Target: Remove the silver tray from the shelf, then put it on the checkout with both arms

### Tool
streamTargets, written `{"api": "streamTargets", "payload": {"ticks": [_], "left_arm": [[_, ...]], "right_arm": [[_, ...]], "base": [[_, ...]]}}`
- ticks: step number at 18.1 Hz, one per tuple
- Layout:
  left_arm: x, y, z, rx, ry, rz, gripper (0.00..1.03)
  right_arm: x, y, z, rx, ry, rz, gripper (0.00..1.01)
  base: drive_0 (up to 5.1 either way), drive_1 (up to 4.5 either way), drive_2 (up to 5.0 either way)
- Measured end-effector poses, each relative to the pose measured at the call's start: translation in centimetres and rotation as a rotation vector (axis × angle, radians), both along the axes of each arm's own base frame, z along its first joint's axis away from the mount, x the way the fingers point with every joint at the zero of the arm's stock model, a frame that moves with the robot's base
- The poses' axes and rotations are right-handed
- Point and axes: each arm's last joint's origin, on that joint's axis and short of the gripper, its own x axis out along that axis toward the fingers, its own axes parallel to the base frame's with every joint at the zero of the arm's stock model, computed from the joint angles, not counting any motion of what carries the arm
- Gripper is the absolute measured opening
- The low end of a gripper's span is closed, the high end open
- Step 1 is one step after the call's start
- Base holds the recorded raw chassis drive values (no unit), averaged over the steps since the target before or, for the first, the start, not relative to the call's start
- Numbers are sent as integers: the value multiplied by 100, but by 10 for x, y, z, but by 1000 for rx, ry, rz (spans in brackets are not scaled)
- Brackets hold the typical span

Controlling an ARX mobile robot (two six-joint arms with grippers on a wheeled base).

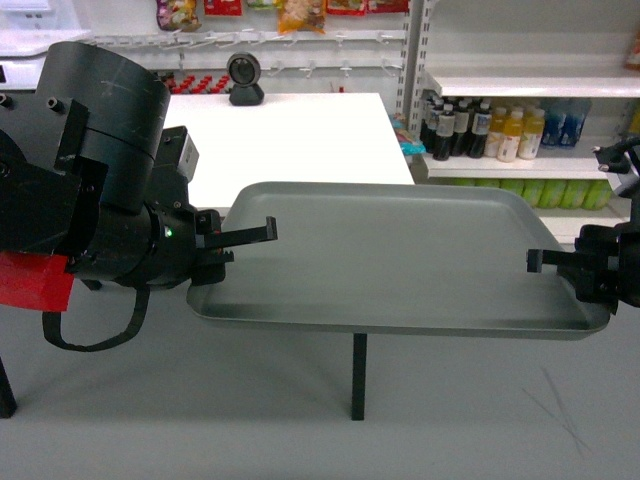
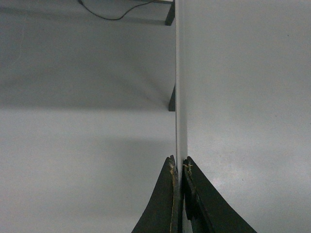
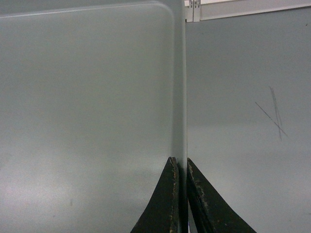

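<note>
Two hands have the silver tray between them, one at each short end, and it hangs level in the air in front of the robot. The left hand is pinched tight on the tray's left rim; the left wrist view shows both fingers closed against the thin edge with no gap. The right hand is clamped the same way on the right rim, its fingers squeezing the raised lip near a rounded corner.

Judging by that, the first half of the job looks done: the tray is off the shelf and carried by both arms. A white shelf with bottles stands well behind on the right. What remains is setting it down. A broad white bench, probably the checkout, lies beyond the tray's far edge, and the tray is not resting on it. A thin dark post shows under the tray's near edge; whether it touches, I cannot tell.

The tray itself is large, flat and rectangular, matte grey-green, with rounded corners and a low raised rim. Its surface is plain and bare.
</note>
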Motion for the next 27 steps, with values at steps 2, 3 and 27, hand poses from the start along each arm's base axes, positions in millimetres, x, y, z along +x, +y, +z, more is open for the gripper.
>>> {"api": "streamTargets", "payload": {"ticks": [2, 3, 27], "left_arm": [[0, 0, 0, 1, 4, 0, 3], [0, 0, 0, 0, 0, 0, 3], [0, 0, 0, 3, 1, 3, 3]], "right_arm": [[0, 0, 0, 0, 3, 0, 2], [0, 0, 0, 0, -2, 0, 2], [0, 2, 0, 1, 2, 0, 2]], "base": [[-506, 239, 239], [-503, 242, 242], [-282, 300, -59]]}}
